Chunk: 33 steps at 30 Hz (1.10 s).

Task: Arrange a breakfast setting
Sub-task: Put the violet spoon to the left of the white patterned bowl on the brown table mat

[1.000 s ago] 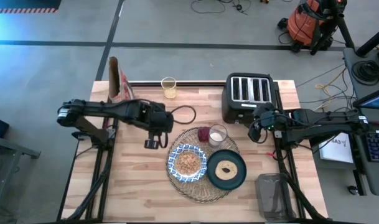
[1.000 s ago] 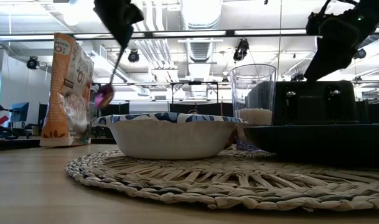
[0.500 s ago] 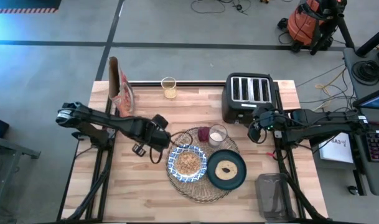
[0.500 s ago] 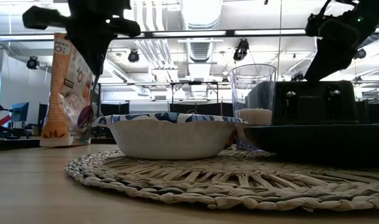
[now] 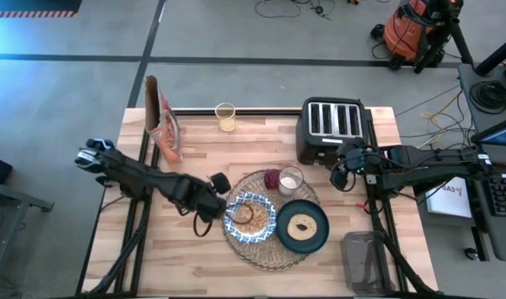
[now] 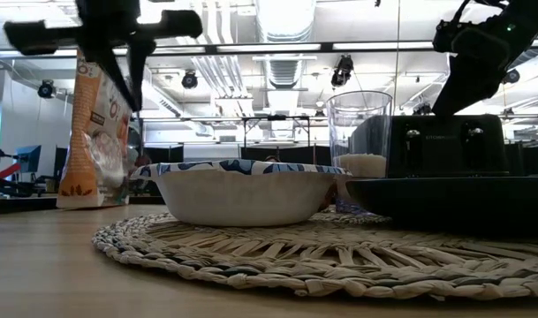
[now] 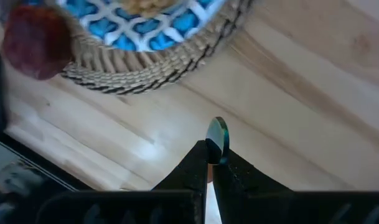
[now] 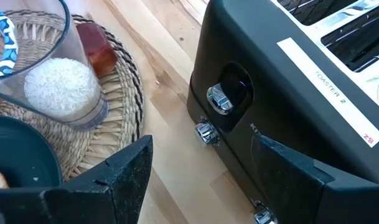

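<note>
Left gripper [image 5: 222, 212], clamped on a spoon [image 7: 216, 138], at the bowl [image 5: 251, 217]; right gripper [image 5: 339, 176], open and empty, beside the toaster [image 5: 332, 129].

Round woven straw placemat [image 5: 269, 249] flat on the table, carrying blue-and-white patterned bowl [image 5: 251, 217] with cereal, dark teal plate [image 5: 302, 226] just beside it, upright clear glass [image 5: 291, 179] behind both.

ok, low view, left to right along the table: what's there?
Cereal bag → bowl → glass → toaster. The bowl and glass sit on the placemat.
</note>
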Each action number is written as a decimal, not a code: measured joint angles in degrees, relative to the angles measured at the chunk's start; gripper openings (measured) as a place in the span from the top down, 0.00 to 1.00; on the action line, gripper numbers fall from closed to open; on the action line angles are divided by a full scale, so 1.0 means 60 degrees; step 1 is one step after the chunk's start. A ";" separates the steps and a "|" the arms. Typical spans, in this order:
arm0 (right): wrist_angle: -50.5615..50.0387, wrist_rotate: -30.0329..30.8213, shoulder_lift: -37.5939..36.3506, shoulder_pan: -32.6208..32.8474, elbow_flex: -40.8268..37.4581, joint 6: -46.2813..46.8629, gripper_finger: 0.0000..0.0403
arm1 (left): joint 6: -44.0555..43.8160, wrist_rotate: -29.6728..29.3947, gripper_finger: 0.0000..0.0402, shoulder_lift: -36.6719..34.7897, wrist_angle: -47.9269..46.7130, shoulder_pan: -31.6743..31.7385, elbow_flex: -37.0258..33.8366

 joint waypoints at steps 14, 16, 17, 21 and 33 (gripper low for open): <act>0.0033 0.0005 0.0000 0.0000 0.0000 0.0000 0.35 | 0.1104 -0.0844 1.00 0.1188 0.0029 -0.1331 -0.0297; 0.0036 0.0005 0.0000 0.0000 0.0000 -0.0003 0.35 | 0.1115 -0.0851 1.00 0.1401 0.0003 -0.1457 -0.0278; 0.0036 0.0005 0.0000 -0.0003 0.0000 0.0000 0.35 | 0.1149 -0.0850 1.00 0.1527 -0.0018 -0.1514 -0.0277; 0.0046 0.0005 0.0000 -0.0004 0.0000 -0.0003 0.35 | 0.1527 -0.0857 1.00 0.1979 -0.0027 -0.1753 -0.0277; 0.0062 0.0009 0.0000 -0.0003 0.0000 -0.0004 0.35 | 0.2833 -0.1054 1.00 0.3047 0.0028 -0.2488 -0.0277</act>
